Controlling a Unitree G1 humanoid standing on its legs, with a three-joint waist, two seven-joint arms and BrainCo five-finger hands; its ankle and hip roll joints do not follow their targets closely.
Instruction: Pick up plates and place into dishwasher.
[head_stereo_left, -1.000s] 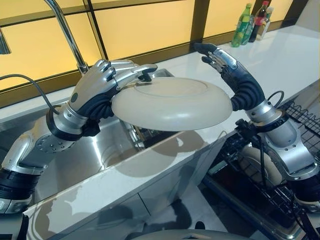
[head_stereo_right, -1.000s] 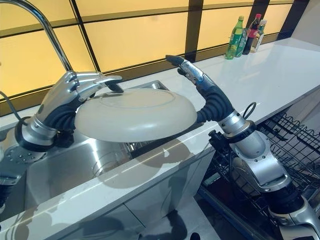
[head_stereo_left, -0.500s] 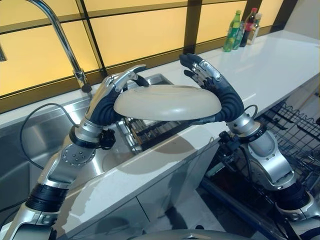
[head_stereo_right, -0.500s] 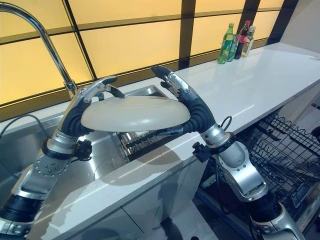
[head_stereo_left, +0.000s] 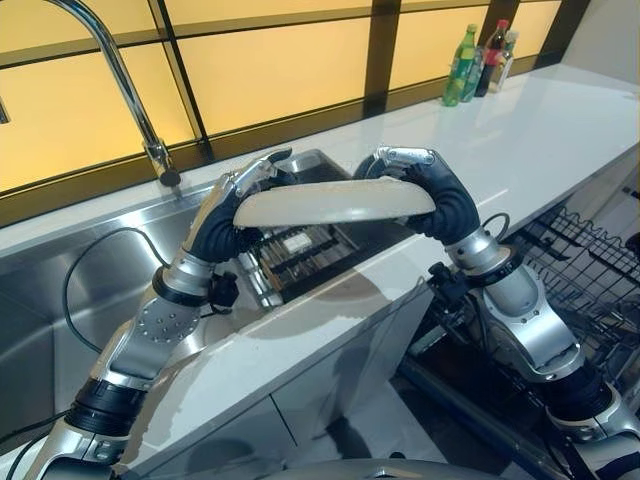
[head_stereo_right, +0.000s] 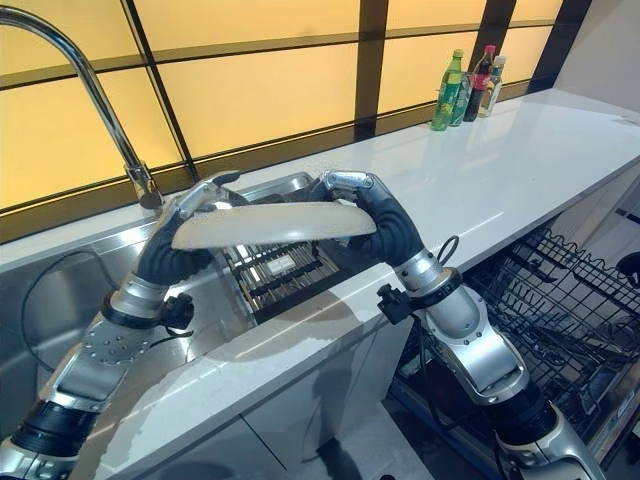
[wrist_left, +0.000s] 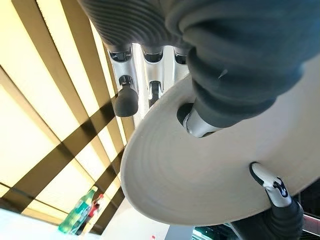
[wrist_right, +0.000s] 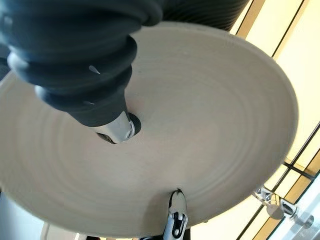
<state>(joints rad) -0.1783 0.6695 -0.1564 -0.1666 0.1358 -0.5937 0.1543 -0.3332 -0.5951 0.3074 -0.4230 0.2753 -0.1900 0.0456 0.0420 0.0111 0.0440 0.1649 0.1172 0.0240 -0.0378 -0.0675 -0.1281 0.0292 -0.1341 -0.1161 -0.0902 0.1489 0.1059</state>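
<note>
— What sits closest to the wrist camera?
— The dark ribbed thumb cover, in front of a cream plate (wrist_right: 200, 130), ringed with faint circles.
— And the right hand (wrist_right: 85, 65)?
— Its dark ribbed cover lies over the plate, the thumb (wrist_right: 116, 127) pressed against the underside.
— Anything else on the plate?
— A silver dark-tipped finger (wrist_right: 176, 216) touches its rim. Yellow window panes (wrist_right: 295, 60) with dark bars show beyond.

The sink rack (head_stereo_left: 300, 255) is partly hidden by the plate (head_stereo_left: 335, 203); the dishwasher basket (head_stereo_right: 560, 300) is cut off (right edge).
</note>
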